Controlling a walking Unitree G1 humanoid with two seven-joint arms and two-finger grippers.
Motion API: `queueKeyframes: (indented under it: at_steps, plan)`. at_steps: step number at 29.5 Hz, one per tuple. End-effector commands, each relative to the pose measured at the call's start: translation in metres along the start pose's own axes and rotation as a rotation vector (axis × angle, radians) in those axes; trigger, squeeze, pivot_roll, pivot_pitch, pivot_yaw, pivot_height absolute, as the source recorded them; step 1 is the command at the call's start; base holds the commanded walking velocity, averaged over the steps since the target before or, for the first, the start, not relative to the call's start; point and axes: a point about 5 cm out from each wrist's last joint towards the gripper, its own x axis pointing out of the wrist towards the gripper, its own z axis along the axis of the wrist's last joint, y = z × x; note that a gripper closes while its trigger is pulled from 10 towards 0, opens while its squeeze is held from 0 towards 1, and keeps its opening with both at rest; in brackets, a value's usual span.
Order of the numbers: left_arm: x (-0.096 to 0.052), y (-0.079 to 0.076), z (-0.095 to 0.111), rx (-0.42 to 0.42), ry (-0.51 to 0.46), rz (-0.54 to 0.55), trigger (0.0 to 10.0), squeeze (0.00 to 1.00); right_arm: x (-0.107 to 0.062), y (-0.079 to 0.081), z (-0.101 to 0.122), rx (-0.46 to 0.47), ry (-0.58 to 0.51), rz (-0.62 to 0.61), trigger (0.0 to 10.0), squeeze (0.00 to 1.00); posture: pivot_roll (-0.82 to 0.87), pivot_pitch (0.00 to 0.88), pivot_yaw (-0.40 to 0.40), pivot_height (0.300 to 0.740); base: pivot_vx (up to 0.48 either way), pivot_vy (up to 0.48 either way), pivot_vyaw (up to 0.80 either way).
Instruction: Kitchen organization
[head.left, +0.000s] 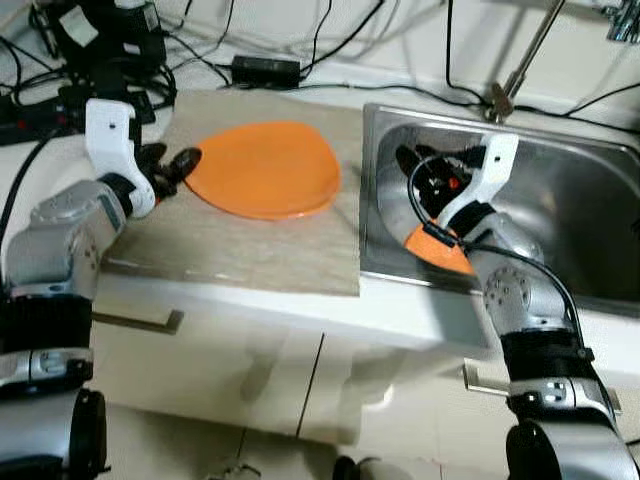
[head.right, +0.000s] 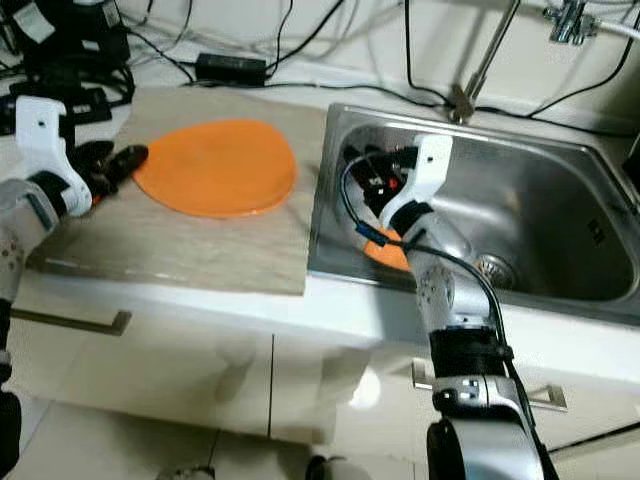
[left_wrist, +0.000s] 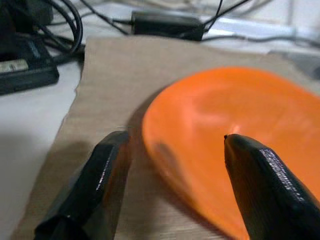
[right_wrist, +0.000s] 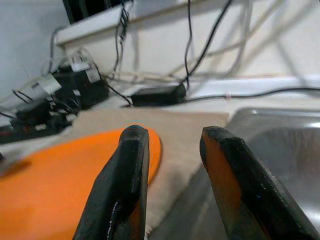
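Left tool (left_wrist: 170, 165) open beside orange plate (head.left: 265, 168).

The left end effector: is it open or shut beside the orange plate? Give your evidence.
Open. The left end effector shows two black fingers spread apart, with the orange plate rim between them, not clamped.

Beyond the left gripper (head.left: 185, 160), against the wall: a black power adapter (head.left: 265, 70) with thin black cables (head.left: 340, 38) trailing off both ways. Farther out to that gripper's side, a heap of black boxes and plugs (head.left: 100, 40) on the white surface (head.left: 300, 310). Under the same gripper, a tan mat (head.left: 250, 250) spread flat. Past the right gripper (head.left: 415, 165), a slanted metal tap pipe (head.left: 525, 55). Below both, pale cupboard doors (head.left: 250, 370) with a bar handle (head.left: 135, 322).
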Motion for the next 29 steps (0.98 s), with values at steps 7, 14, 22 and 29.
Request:
queueKeyframes:
  at_steps: [7, 14, 22, 29]
  plan:
    - [0.015, 0.0, 0.0, 0.071, -0.021, 0.047, 10.0, 0.0, -0.007, 0.012, 0.001, 0.029, 0.013, 0.003, 10.0, 0.0, 0.0, 0.05, -0.085, 0.74, 0.0, 0.0, 0.0]
    - [0.028, -0.007, -0.008, 0.115, -0.003, 0.036, 10.0, 0.0, 0.002, 0.018, 0.003, 0.009, 0.029, 0.011, 10.0, 0.0, 0.0, 0.048, -0.099, 0.74, 0.0, 0.0, 0.0]
    - [0.039, -0.005, -0.013, 0.165, 0.055, 0.061, 10.0, 0.0, 0.029, 0.022, 0.008, -0.024, 0.041, -0.021, 10.0, 0.0, -0.01, 0.056, -0.107, 0.74, 0.0, 0.0, 0.0]
    - [0.035, 0.002, -0.037, 0.15, 0.183, 0.085, 10.0, 0.0, 0.042, 0.026, 0.005, 0.005, 0.058, -0.017, 10.0, 0.0, -0.01, 0.064, -0.108, 0.74, 0.0, 0.0, 0.0]
